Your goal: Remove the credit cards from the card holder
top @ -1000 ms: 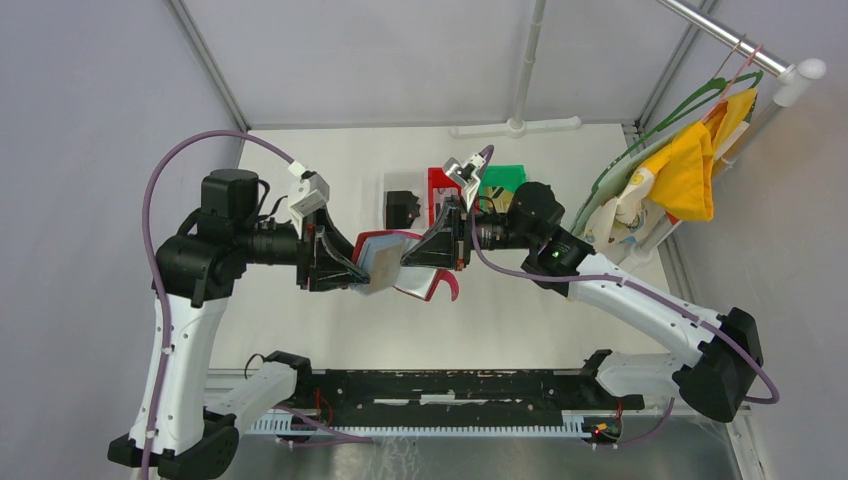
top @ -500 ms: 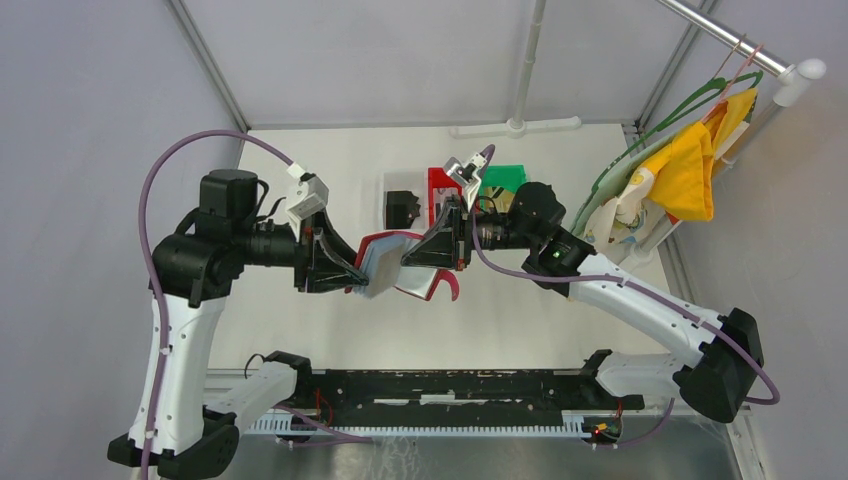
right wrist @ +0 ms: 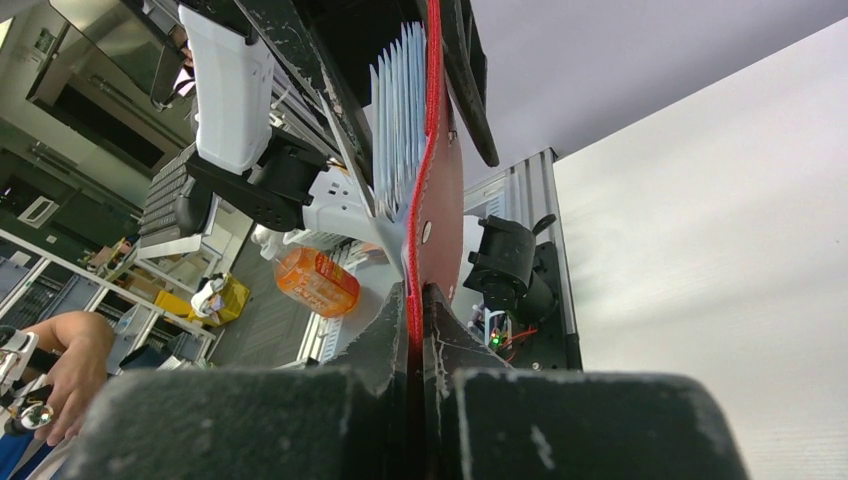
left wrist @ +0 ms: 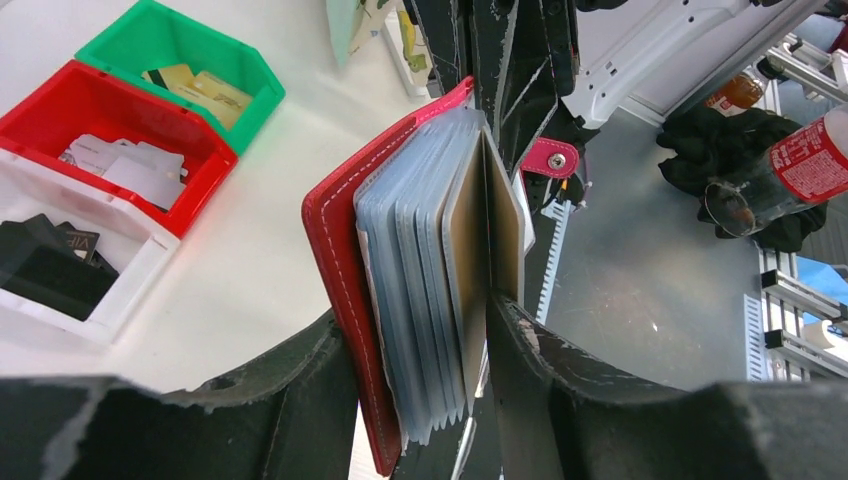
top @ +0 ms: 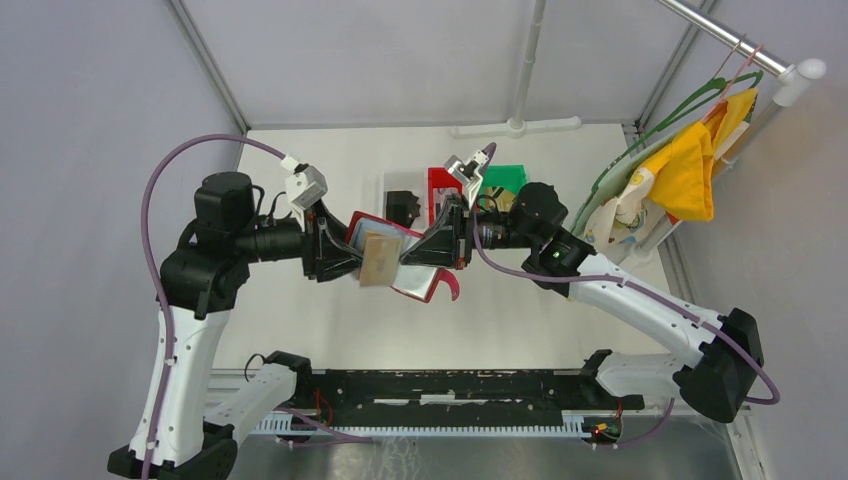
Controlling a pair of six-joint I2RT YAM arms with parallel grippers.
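while aloft between fingers (left wrist: 590, 400), card holder (left wrist: 335, 250) edge-on

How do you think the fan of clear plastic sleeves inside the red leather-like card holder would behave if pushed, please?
The clear plastic sleeves look thin and splayed apart, so they would probably flex and spread rather than resist. The flat tan card beside them stands straight, so is likely stiffer.

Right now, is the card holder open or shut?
Open. The card holder has its red cover spread wide, its clear sleeves fanned out, and a tan card showing beside them.
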